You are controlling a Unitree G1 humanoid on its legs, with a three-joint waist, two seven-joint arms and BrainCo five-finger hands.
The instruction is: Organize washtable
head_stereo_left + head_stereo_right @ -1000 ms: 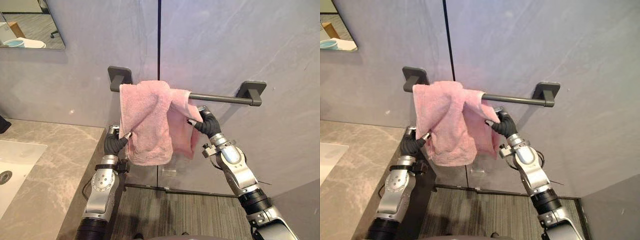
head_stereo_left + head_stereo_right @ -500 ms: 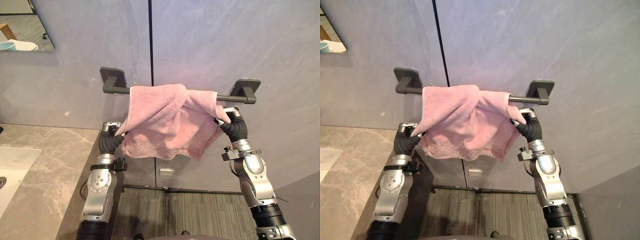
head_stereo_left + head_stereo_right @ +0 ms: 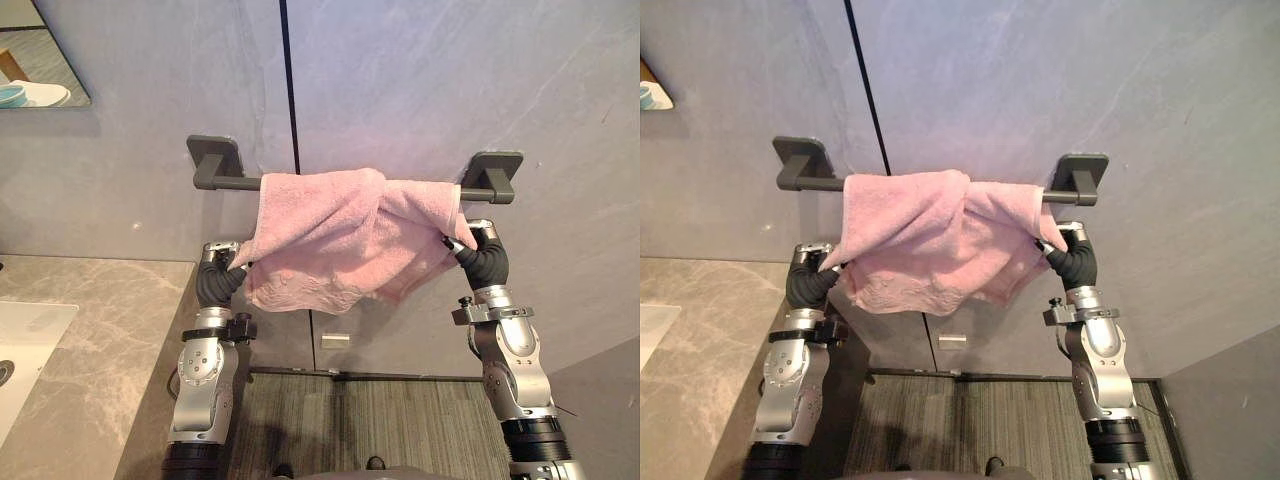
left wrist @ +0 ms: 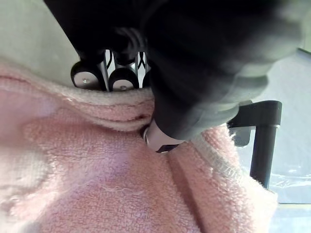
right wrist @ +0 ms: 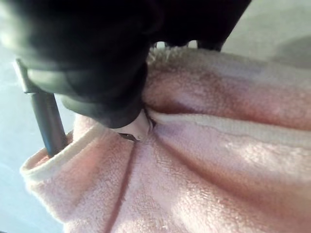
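Pinching the towel (image 3: 350,235) by its edges with left hand (image 3: 220,278) and right hand (image 3: 482,258), thumb against fingers. Draped over the rail (image 3: 228,181) already; left to smooth the bunched middle.

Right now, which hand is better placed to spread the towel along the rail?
Left, probably. The left hand and right hand both pinch the pink towel, but bare rail shows on its side, while the towel's right edge nearly reaches the bracket.

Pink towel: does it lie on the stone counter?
No, the pink towel hangs over the dark bar on the wall.
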